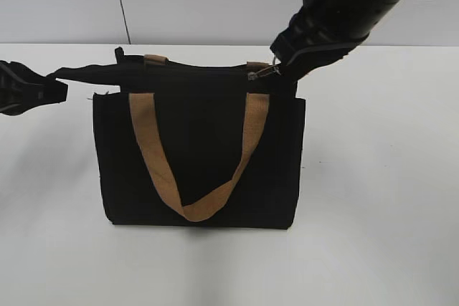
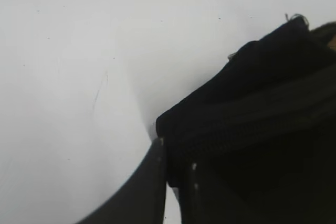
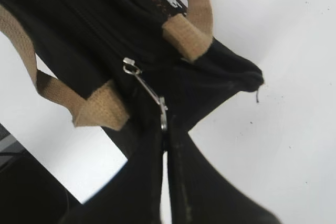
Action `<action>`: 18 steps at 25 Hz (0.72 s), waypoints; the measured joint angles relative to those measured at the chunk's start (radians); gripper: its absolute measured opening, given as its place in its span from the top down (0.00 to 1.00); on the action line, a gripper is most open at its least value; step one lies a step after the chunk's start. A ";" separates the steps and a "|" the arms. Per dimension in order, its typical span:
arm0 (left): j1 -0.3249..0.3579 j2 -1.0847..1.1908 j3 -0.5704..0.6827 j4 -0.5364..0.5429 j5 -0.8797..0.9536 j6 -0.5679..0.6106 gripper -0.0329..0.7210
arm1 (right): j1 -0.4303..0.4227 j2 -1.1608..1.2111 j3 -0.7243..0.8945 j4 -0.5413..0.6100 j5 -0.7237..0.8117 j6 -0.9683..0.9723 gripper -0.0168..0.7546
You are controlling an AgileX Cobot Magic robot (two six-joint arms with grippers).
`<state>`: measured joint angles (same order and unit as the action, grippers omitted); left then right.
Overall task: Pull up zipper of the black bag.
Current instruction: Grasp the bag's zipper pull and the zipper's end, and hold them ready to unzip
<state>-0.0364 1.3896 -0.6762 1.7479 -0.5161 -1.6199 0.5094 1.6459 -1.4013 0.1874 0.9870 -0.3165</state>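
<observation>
The black bag (image 1: 197, 163) stands upright on the white table, its tan handle hanging down the front. The zipper line runs along its top edge, with the silver pull tab (image 1: 262, 72) near the right end. My right gripper (image 1: 278, 66) is shut on the pull tab (image 3: 152, 96), which stretches taut from the slider to the fingertips (image 3: 165, 128). My left gripper (image 1: 61, 84) is shut on a black fabric tail at the bag's top left corner (image 2: 176, 145) and holds it stretched out to the left.
The white table (image 1: 380, 198) spreads around the bag on all sides. A pale wall stands behind it. The second tan handle (image 3: 191, 30) lies over the bag's far side.
</observation>
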 joint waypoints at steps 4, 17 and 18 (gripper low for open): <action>-0.001 0.000 0.000 0.000 -0.010 0.000 0.93 | -0.011 -0.006 0.000 -0.003 0.047 0.000 1.00; 0.002 0.000 0.000 0.000 0.023 0.000 0.50 | -0.023 -0.040 -0.001 0.013 0.046 -0.045 0.46; 0.002 0.000 0.001 0.000 0.023 0.000 0.40 | -0.023 -0.045 -0.001 0.017 0.041 -0.052 0.36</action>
<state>-0.0340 1.3896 -0.6750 1.7479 -0.4930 -1.6196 0.4862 1.6006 -1.4021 0.2042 1.0275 -0.3690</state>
